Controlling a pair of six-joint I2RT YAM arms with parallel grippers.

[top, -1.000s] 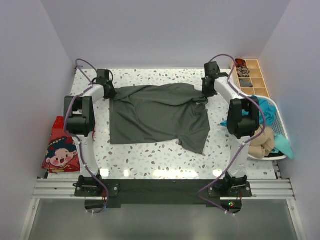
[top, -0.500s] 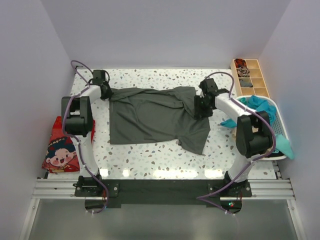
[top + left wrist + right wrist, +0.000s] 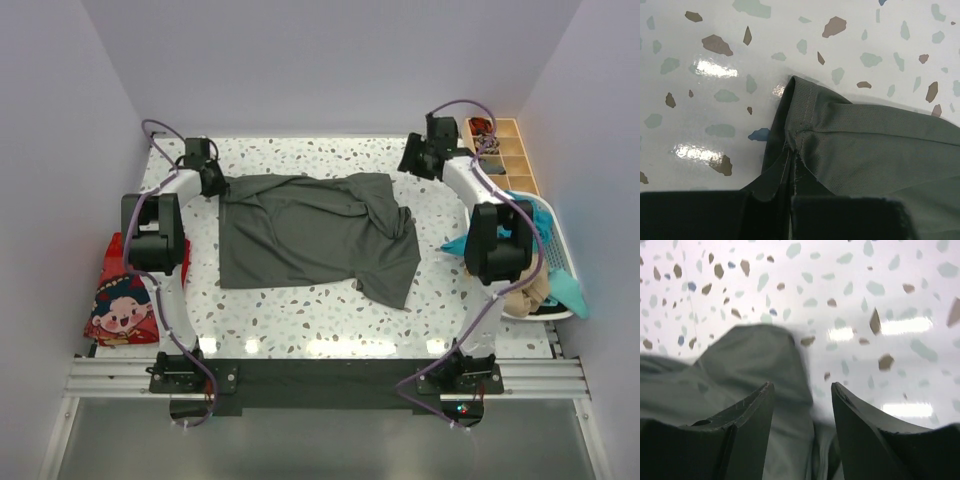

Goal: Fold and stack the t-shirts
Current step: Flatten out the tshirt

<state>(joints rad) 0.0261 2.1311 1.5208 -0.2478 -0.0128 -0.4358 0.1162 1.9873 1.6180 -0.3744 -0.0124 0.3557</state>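
A dark grey-green t-shirt (image 3: 310, 235) lies spread on the speckled table, its right side rumpled into folds. My left gripper (image 3: 214, 183) is at the shirt's far left corner. In the left wrist view the gripper (image 3: 790, 200) is shut on a seamed corner of the cloth (image 3: 865, 150). My right gripper (image 3: 413, 160) hovers just beyond the shirt's far right corner. In the right wrist view it (image 3: 802, 387) stands open over the cloth's edge (image 3: 750, 370), holding nothing. A red bag with a cartoon face (image 3: 125, 300) is at the left table edge.
A white basket (image 3: 563, 250) at the right edge holds a teal shirt (image 3: 530, 215) and a tan shirt (image 3: 530, 290). Behind it, a wooden compartment tray (image 3: 505, 155) sits at the far right corner. Walls close in at the back and on both sides.
My right gripper opened, let go of the shirt's right side, and pulled back toward the far right corner. The left gripper kept its hold and barely moved.
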